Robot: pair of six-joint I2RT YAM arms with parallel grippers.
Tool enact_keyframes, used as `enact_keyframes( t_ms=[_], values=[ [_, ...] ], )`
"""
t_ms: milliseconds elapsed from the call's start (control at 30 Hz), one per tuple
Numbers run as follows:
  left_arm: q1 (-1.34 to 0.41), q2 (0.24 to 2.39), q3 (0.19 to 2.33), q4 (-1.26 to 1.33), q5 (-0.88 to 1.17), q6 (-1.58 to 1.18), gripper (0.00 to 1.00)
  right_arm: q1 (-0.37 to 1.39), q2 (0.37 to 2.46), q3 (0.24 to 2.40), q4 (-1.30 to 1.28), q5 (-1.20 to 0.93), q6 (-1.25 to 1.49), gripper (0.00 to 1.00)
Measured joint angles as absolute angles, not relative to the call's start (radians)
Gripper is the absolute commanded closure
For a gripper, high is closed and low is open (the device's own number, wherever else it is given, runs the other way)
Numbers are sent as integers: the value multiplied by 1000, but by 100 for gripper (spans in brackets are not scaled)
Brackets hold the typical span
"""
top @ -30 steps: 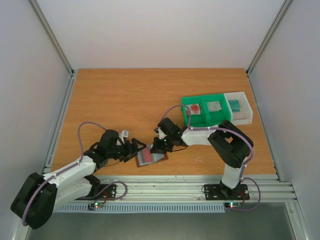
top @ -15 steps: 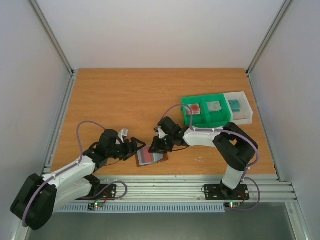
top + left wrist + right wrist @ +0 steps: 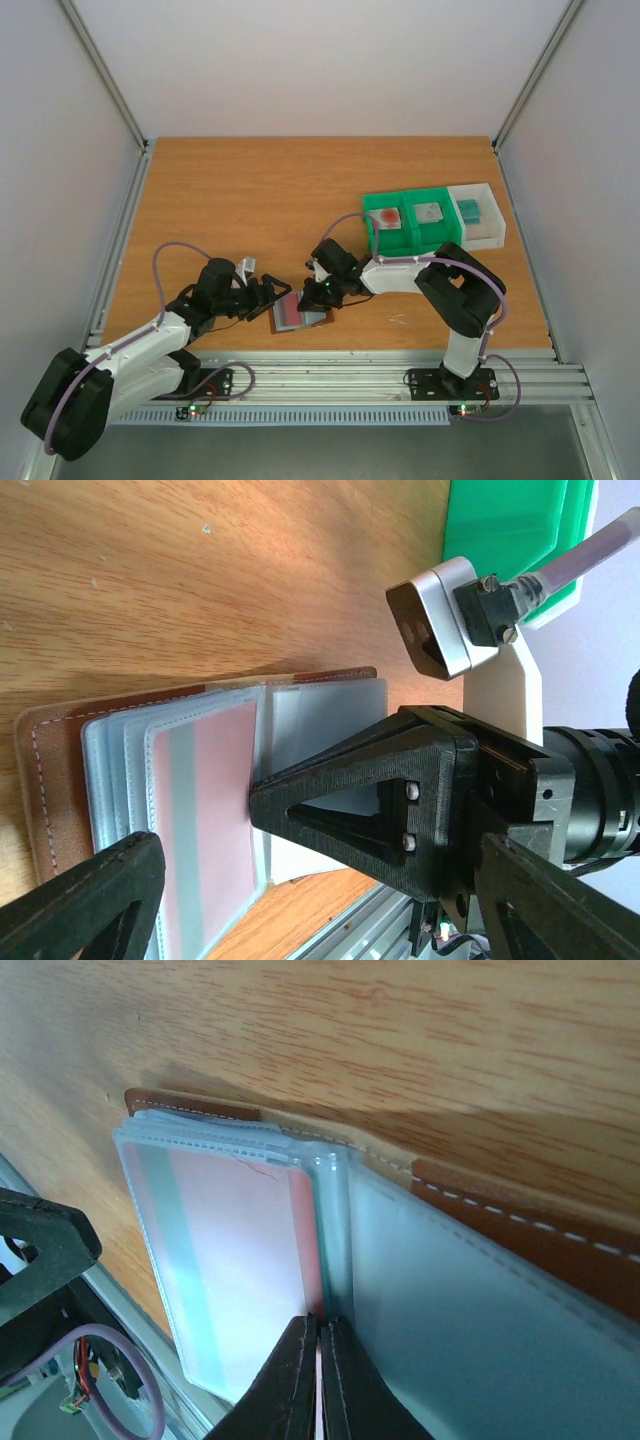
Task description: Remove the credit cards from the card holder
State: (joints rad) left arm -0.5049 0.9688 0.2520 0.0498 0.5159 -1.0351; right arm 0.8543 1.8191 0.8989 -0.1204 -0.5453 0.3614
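Mid-extraction: holder (image 3: 300, 316) lies open on surface (image 3: 250, 200) nr front edge. R gripper (image 3: 320, 1360) pinched shut at pink card (image 3: 240, 1250) edge, hold unclear. L gripper (image 3: 268, 300) wide open, empty, beside holder. Next: slide card out while L pins holder.

Left arm (image 3: 140, 343) and right arm (image 3: 400, 272) are twins: chunky white plastic links, black joint housings, each on a black base plate (image 3: 215, 383) with tiny red and green lights (image 3: 190, 411) by it. A lilac cable (image 3: 157, 275) runs along each one. The right gripper (image 3: 262, 798) is matte black, its fingers (image 3: 340, 758) triangular with a cut-out and two little silver screws (image 3: 410, 793), and there's a silvery camera box (image 3: 440, 615) on a white bracket (image 3: 500, 695) behind it.
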Motion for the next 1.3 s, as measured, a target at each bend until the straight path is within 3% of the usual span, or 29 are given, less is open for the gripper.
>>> enact_keyframes(
  t_ms=[1300],
  values=[
    [-504,1087,252,123,516,-1021,15,855,1819,861,-39,-553,385,96]
  ],
)
